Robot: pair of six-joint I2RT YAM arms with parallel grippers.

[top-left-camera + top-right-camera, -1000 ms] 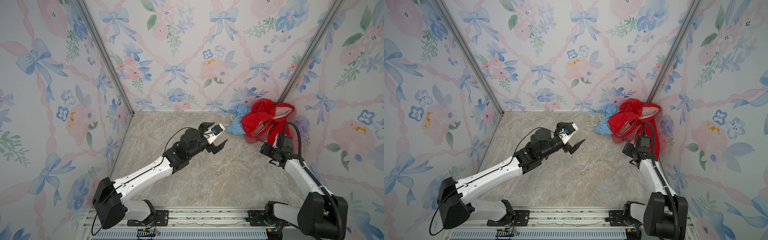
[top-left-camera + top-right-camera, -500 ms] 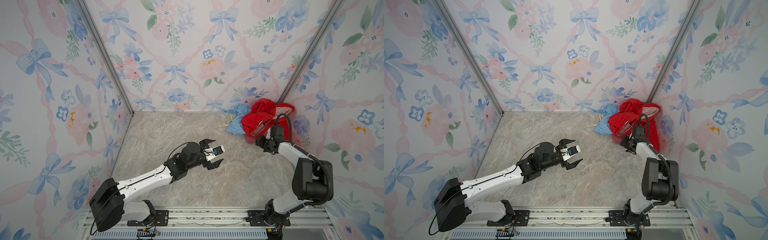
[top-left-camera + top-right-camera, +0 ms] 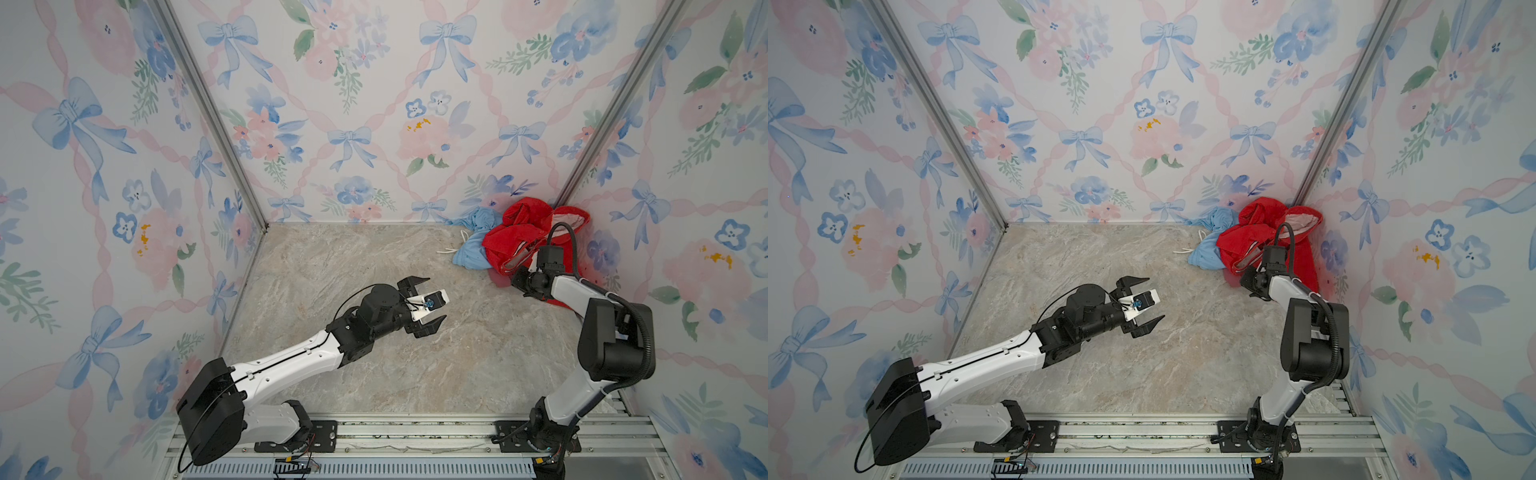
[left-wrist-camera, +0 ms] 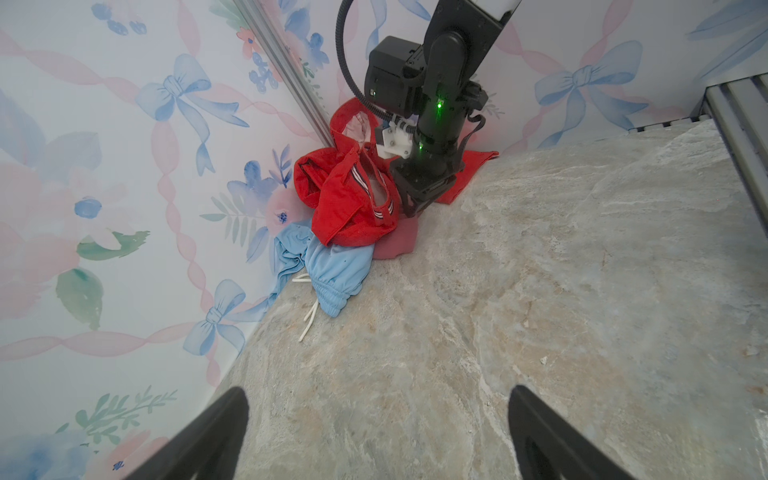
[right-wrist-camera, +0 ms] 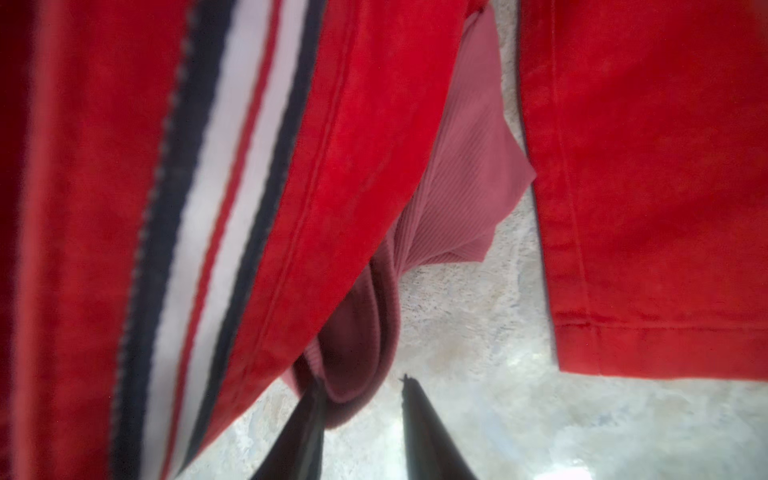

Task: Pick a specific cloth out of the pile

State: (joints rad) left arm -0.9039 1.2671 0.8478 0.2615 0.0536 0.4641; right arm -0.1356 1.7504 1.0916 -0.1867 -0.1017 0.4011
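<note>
Right arm has shifted a little at the pile's front edge, upper right of both top views; a second ago it was already there. Right gripper is down at the pile's table-level edge, jaws narrowed from wide but not yet together. The right wrist view shows the folded ribbed hem of the pink cloth between the fingers, touching one, with a gap to the other, so it is closing in, not pinching yet. The pink cloth lies on the table under the red garment, only a corner poking out at the pile's lower edge, near the blue garment. Left gripper has backed off from the blue garment to frame centre, spread wide, holding nothing. Read: grasp on the correct target is in progress, left arm clear. Risk: the red garment drapes over the pink cloth and may drag along on the pull.
</note>
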